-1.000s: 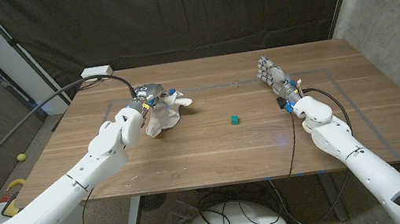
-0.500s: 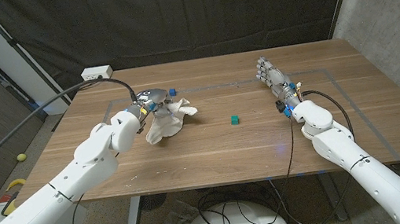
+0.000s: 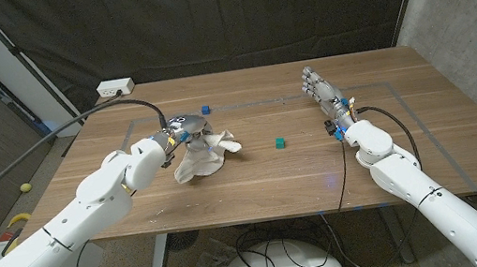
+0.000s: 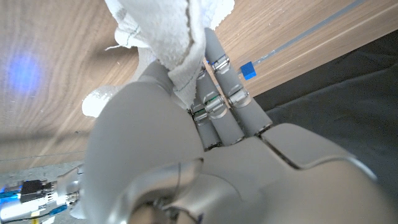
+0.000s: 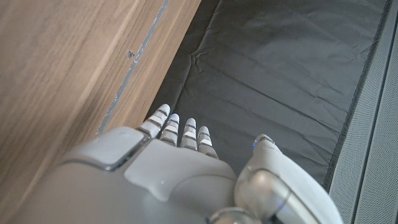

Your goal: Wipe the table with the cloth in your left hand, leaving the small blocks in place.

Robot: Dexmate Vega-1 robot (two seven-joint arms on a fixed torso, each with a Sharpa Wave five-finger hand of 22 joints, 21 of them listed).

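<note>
Cloth (image 3: 203,155) lies bunched on the table (image 3: 255,183) left of centre, and your left hand (image 3: 178,133) grips its upper edge; the left wrist view shows the fabric pinched between the fingers (image 4: 219,102), so the loose part trails flat where it can drag across the wood. Just beyond that hand sits a blue block (image 3: 205,110), near but apart from the cloth, so you need a stroke that keeps short of it. Further right, a green block (image 3: 278,144) stands alone near the middle, well clear of the cloth's edge. At the right, your right hand (image 3: 325,99) holds nothing, its fingers straight and slightly apart, standing out of the wiping path; that looks like a deliberate parking spot.
</note>
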